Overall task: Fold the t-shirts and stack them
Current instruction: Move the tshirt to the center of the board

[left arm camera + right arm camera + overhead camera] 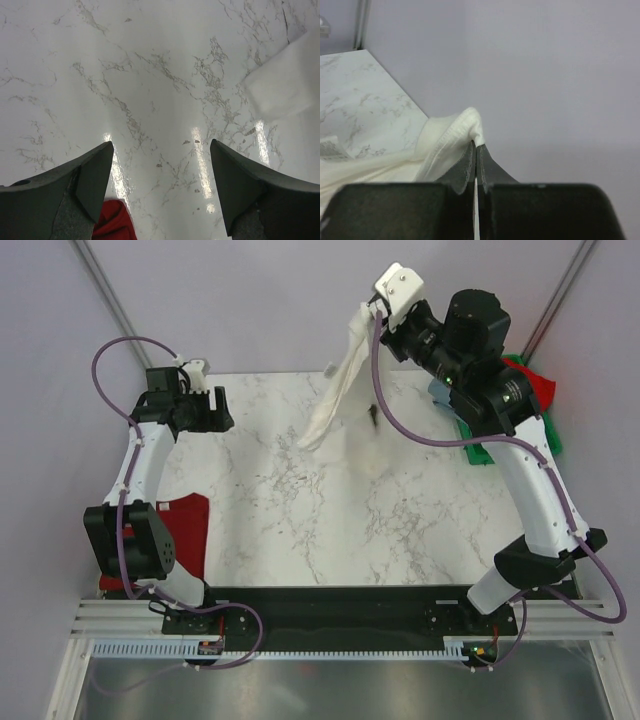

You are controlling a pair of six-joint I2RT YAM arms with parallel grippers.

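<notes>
Shirt of soft cream-white cloth held aloft over the white marble tabletop.
The right gripper is clenched on a hemmed edge of it, and the cloth hangs down toward the far middle of the table. The left gripper hovers near the far left corner, spread apart with nothing between its fingers. A plain red t-shirt lies at the near left edge.

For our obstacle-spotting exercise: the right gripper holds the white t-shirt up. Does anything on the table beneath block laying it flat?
Nothing visible. The marble table under the white t-shirt is bare; the red t-shirt lies at its near-left edge, the green bin off to the right.
</notes>
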